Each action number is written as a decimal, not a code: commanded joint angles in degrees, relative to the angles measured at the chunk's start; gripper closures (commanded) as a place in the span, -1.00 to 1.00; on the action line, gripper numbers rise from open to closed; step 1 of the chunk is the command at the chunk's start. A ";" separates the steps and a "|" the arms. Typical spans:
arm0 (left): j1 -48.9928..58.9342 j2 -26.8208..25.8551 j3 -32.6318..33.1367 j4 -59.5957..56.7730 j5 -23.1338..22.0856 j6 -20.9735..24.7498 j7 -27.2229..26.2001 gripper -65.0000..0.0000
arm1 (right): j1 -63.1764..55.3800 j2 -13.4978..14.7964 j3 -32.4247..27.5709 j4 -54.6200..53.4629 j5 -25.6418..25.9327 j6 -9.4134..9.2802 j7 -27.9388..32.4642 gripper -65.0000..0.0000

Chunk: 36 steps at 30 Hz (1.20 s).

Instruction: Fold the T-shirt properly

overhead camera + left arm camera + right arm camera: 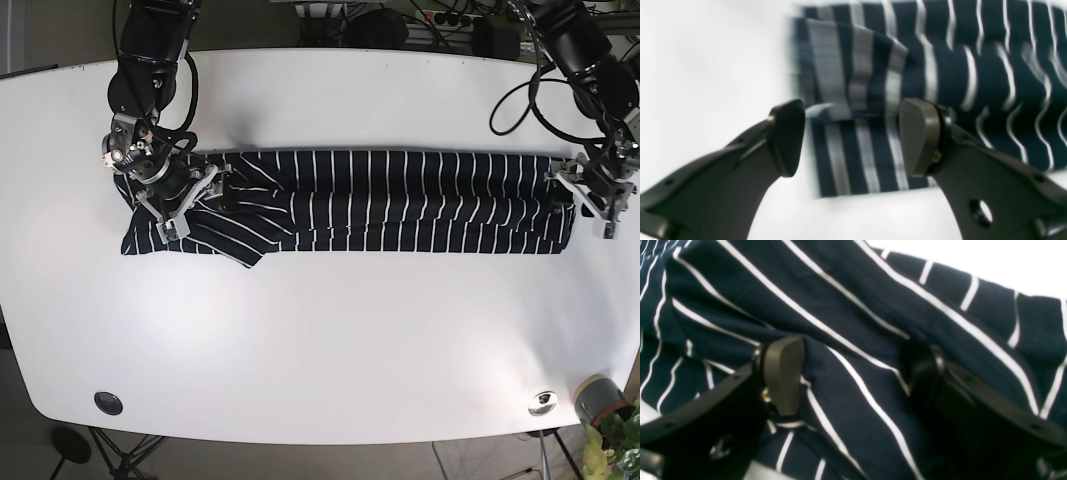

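Observation:
The navy T-shirt (400, 200) with white stripes lies on the white table (330, 340), folded into a long band running left to right. Its left end fans out into a loose flap (215, 240). My right gripper (178, 200) is open above that left end; in the right wrist view the fingers (783, 373) straddle wrinkled fabric (853, 340). My left gripper (592, 198) is open at the shirt's right end; in the left wrist view the gripper (853, 140) frames a folded corner of the shirt (860, 100), and the picture is blurred.
A black round disc (108, 402) sits near the table's front left edge and a silver one (543, 402) near the front right. A potted plant (605, 415) stands off the front right corner. Cables (520, 90) hang from the left arm.

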 commanded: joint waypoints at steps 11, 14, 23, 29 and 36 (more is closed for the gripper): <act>-6.67 -2.94 -7.78 -10.22 -4.27 0.07 2.98 -0.32 | -0.32 0.25 0.13 0.49 -0.80 -0.36 -1.30 -0.37; -7.99 -3.64 -7.78 -14.62 -4.36 0.07 2.63 -0.32 | -0.32 0.25 0.13 0.49 -0.80 -0.36 -1.30 -0.37; -9.66 -3.73 -7.25 -19.19 -4.36 0.07 2.63 -0.36 | -0.32 0.25 0.13 0.49 -0.80 -0.28 -1.30 -0.37; -9.75 -3.47 -6.46 -19.27 -4.10 0.07 2.54 -0.47 | -0.32 0.16 0.04 0.49 -0.80 -0.28 -1.30 -0.37; -9.75 -3.56 -6.46 -22.09 -3.92 0.07 1.57 -0.47 | -0.32 0.16 0.04 0.58 -0.80 -0.28 -1.30 -0.37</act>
